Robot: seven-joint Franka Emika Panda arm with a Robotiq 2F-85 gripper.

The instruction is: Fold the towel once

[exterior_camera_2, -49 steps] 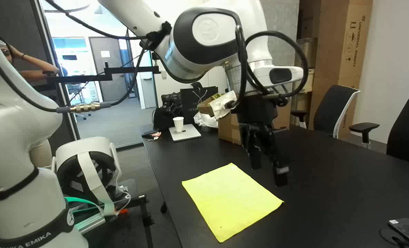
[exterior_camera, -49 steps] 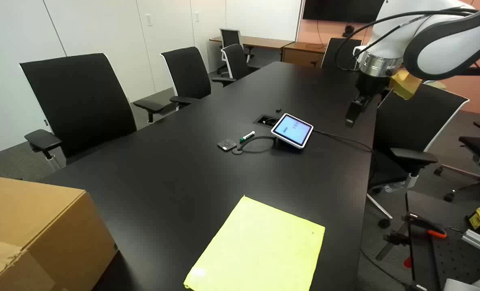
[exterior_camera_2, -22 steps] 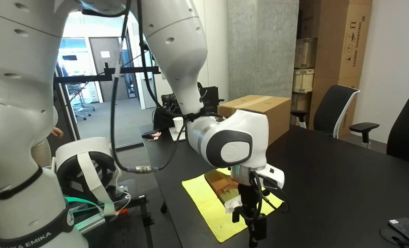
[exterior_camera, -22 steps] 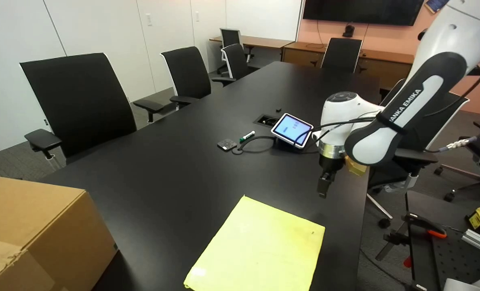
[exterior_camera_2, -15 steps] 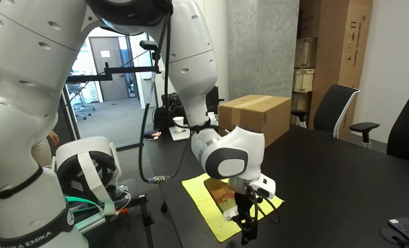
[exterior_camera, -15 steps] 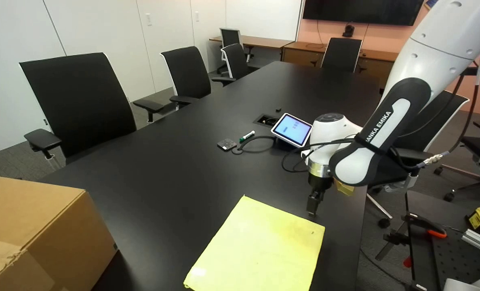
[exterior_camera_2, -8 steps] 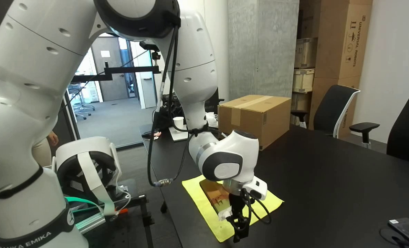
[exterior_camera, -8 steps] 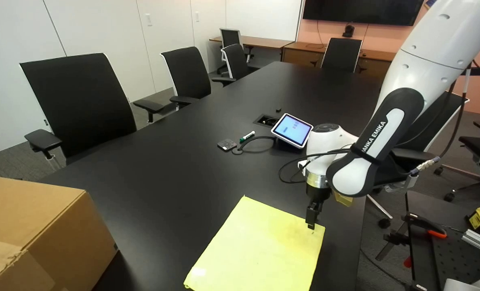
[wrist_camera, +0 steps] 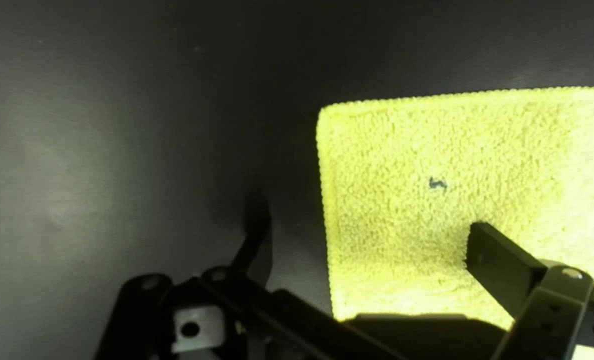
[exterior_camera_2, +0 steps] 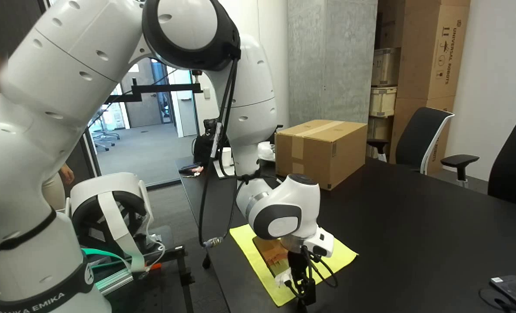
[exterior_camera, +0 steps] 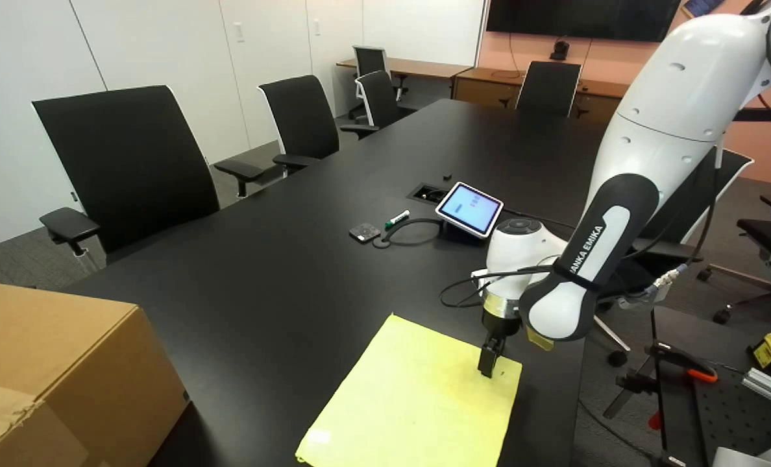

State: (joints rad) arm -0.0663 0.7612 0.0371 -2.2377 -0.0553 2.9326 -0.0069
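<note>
The pale yellow-green towel (exterior_camera: 418,402) lies flat and spread out on the dark table. In an exterior view my arm partly covers the towel (exterior_camera_2: 341,255). In the wrist view a corner of the towel (wrist_camera: 407,150) shows a small dark mark. My gripper (wrist_camera: 369,232) is open and holds nothing. The towel's edge runs between its fingers: the left finger is over bare table, the right finger is over the towel, at or very near its surface. In both exterior views the gripper (exterior_camera: 487,371) is low at this corner; it also shows partly hidden by cables (exterior_camera_2: 303,302).
A brown cardboard box (exterior_camera: 74,376) stands on the table beyond the towel, also in an exterior view (exterior_camera_2: 310,152). A tablet (exterior_camera: 470,209), a marker (exterior_camera: 397,219) and a flat black device (exterior_camera: 364,232) lie farther along the table. Black chairs line the table (exterior_camera: 262,279).
My arm has moved mostly down, and a little across, to the towel's marked corner. In the last half second it moved slightly farther over the towel. The towel has not moved.
</note>
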